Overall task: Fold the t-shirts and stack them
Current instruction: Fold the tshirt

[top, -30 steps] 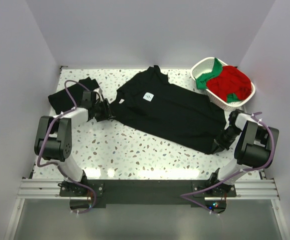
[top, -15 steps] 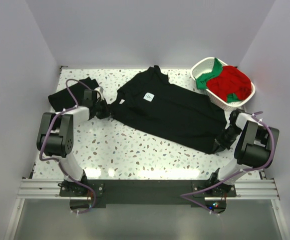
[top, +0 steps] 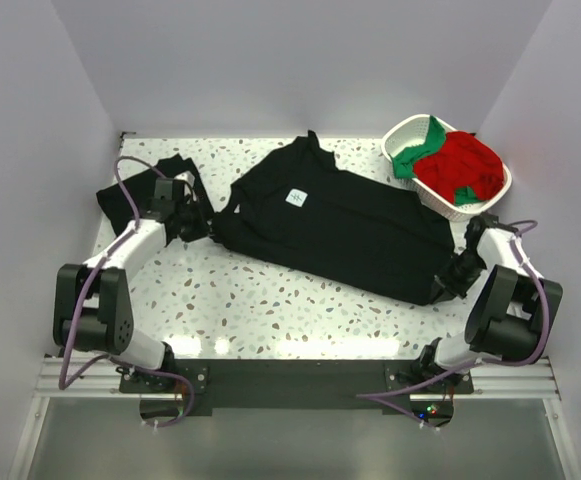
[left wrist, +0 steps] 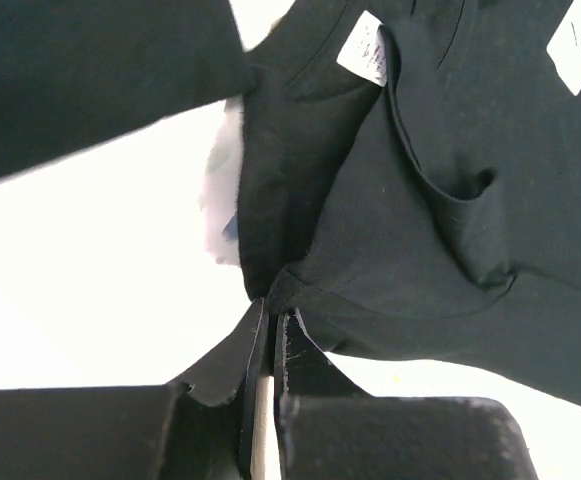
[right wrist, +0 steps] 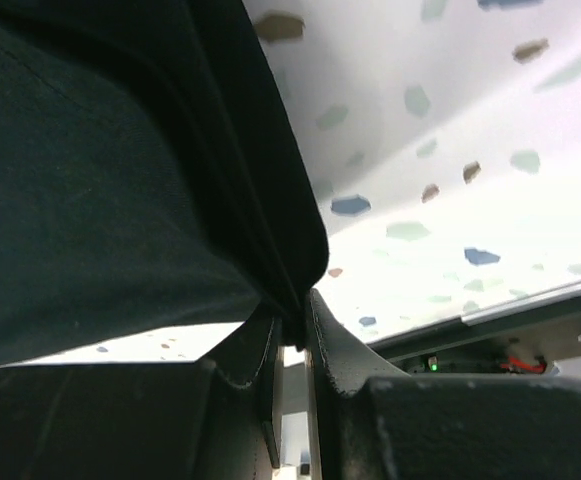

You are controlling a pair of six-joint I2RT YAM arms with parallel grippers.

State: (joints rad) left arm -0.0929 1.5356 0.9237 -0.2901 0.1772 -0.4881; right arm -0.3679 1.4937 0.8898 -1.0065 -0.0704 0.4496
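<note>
A black t-shirt (top: 350,225) with a white label (top: 297,198) lies spread diagonally across the table. My left gripper (top: 207,228) is shut on its left edge; in the left wrist view the gripper (left wrist: 273,312) pinches a fold of the black cloth (left wrist: 420,230) below the white neck label (left wrist: 365,48). My right gripper (top: 446,286) is shut on the shirt's lower right corner, and in the right wrist view the gripper (right wrist: 295,318) has a hanging fold of cloth (right wrist: 120,180) clamped in it. Another black t-shirt (top: 130,200) lies folded at the far left.
A white lattice basket (top: 467,208) stands at the back right, holding a red t-shirt (top: 465,160) and a green one (top: 417,150). The speckled table (top: 300,310) shows bare in front of the shirt. White walls close in on three sides.
My left gripper has shut on the shirt's left edge and drawn it slightly leftward, with the left arm's elbow swinging outward. The right gripper keeps its hold with little movement.
</note>
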